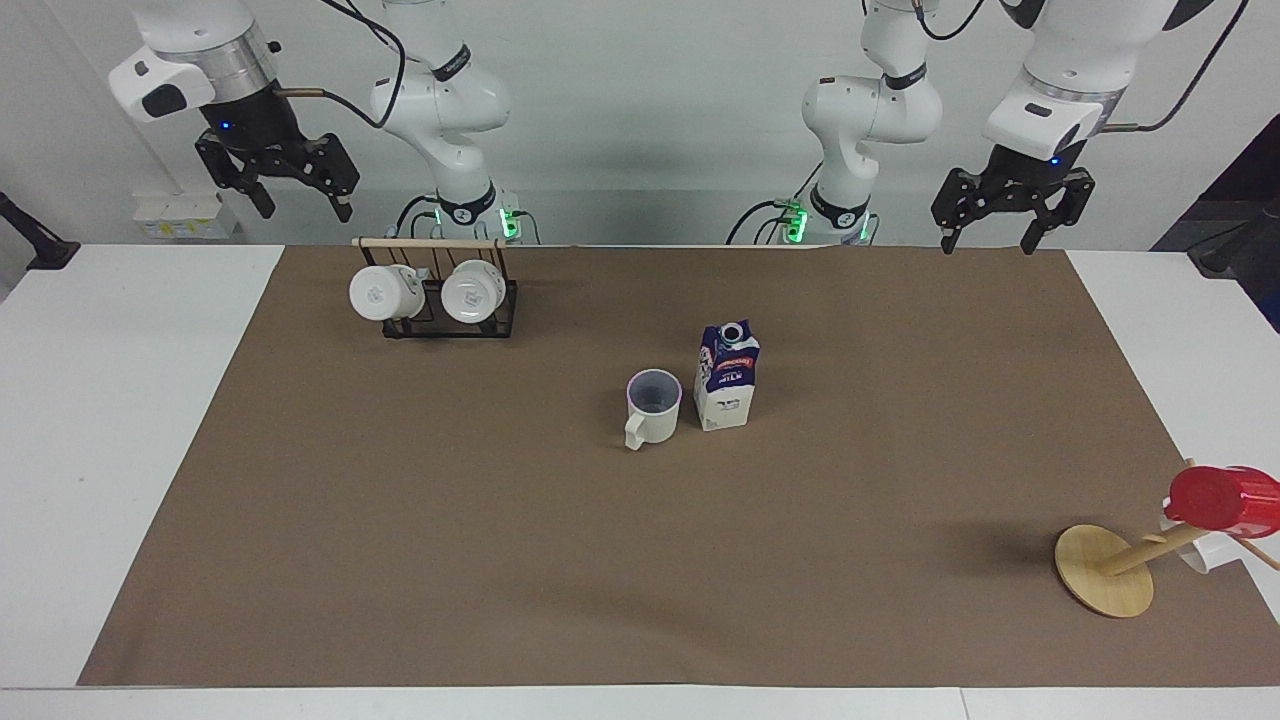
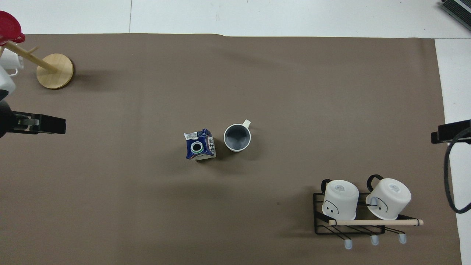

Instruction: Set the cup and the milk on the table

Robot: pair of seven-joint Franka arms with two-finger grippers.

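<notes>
The cream-white cup (image 1: 653, 408) (image 2: 237, 137) stands upright in the middle of the brown mat of the table (image 1: 480, 560) (image 2: 294, 92). The blue and white milk (image 1: 727, 377) (image 2: 200, 144) stands upright right beside it, toward the left arm's end. My left gripper (image 1: 988, 243) (image 2: 48, 125) hangs open and empty, raised over the mat toward the left arm's end. My right gripper (image 1: 305, 210) (image 2: 449, 133) is open and empty too, high up near the rack. Neither gripper touches anything.
A black wire rack (image 1: 500, 318) (image 2: 317, 217) holds two white mugs at the robots' end, toward the right arm. A wooden mug stand (image 1: 1100, 570) (image 2: 55, 66) carries a red cup (image 1: 1220, 497) (image 2: 9, 27) at the left arm's end, farthest from the robots.
</notes>
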